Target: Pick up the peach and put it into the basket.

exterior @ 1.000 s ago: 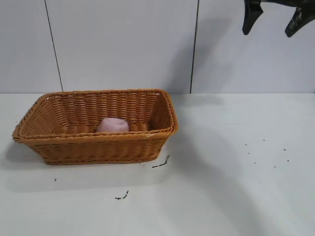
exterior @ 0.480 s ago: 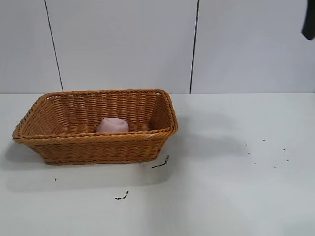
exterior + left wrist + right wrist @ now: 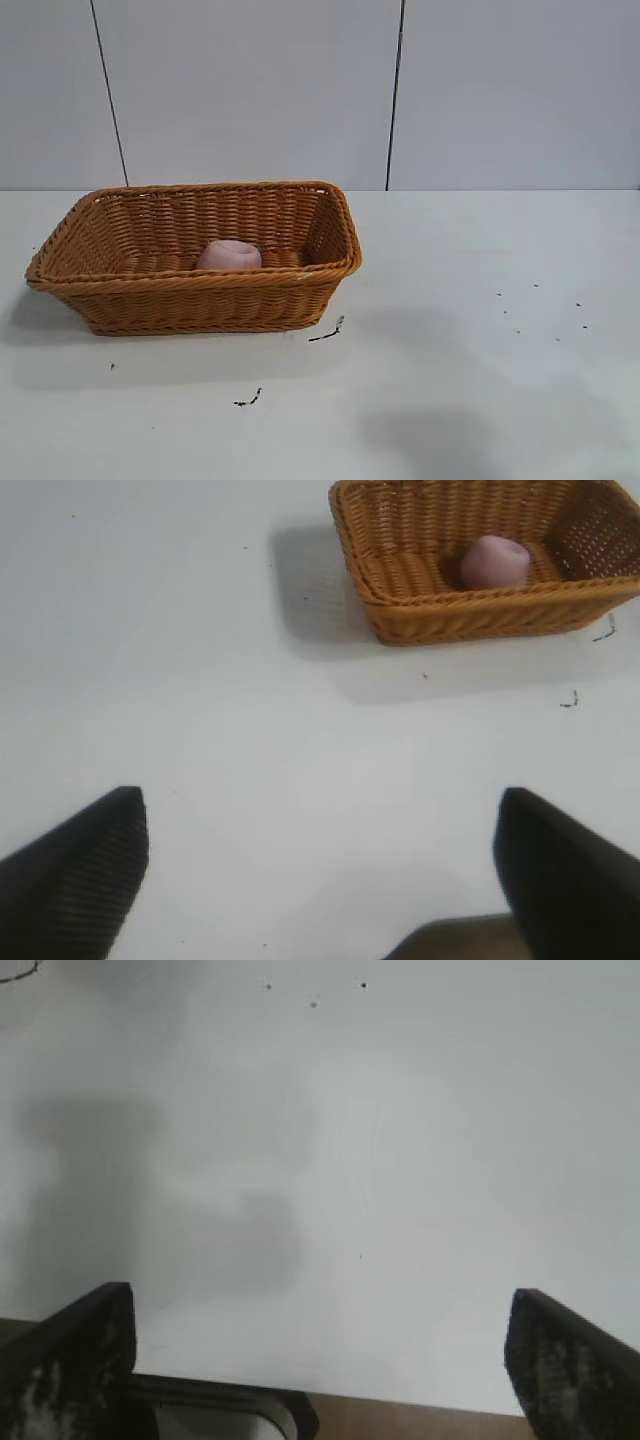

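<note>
The pale pink peach lies inside the orange-brown wicker basket at the left of the table. Both also show in the left wrist view, the peach resting in the basket. My left gripper is open and empty, well away from the basket over bare table. My right gripper is open and empty above the table's near edge. Neither gripper shows in the exterior view.
Small dark specks and scraps lie on the white table, near the basket's front corner and at the right. A dark-rimmed object sits below the table's edge in the right wrist view.
The right gripper, at the exterior view's top right a second ago, has moved right and out of that view. The peach and basket have not moved.
</note>
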Robot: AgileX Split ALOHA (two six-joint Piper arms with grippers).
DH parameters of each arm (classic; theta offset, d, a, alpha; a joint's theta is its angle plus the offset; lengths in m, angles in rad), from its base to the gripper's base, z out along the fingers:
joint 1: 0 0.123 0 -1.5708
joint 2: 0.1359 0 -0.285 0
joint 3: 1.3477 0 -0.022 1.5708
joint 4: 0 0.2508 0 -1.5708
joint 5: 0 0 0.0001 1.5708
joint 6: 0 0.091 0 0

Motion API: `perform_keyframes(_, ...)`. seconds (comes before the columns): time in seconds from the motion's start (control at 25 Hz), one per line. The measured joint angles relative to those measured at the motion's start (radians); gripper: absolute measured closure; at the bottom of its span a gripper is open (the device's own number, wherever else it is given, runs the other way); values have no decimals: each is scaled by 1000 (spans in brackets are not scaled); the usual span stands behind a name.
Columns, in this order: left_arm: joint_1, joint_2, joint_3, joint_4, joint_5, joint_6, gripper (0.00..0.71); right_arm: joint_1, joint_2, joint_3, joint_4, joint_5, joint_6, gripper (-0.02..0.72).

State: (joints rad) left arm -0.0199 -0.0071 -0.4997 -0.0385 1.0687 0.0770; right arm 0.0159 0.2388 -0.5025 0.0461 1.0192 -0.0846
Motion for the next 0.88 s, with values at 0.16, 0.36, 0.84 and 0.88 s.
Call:
perform_keyframes(0.16, 0, 0, 0, 0, 0, 0, 18, 0, -134, 1, -3, -1, -2, 14)
perform_keyframes(0.36, 0, 0, 0, 0, 0, 0, 18, 0, -241, 2, -4, 0, -2, 14)
perform_keyframes(0.84, 0, 0, 0, 0, 0, 0, 18, 0, -243, 3, -6, -1, -2, 14)
perform_keyframes(0.88, 0, 0, 0, 0, 0, 0, 18, 0, -243, 3, -6, -1, -2, 14)
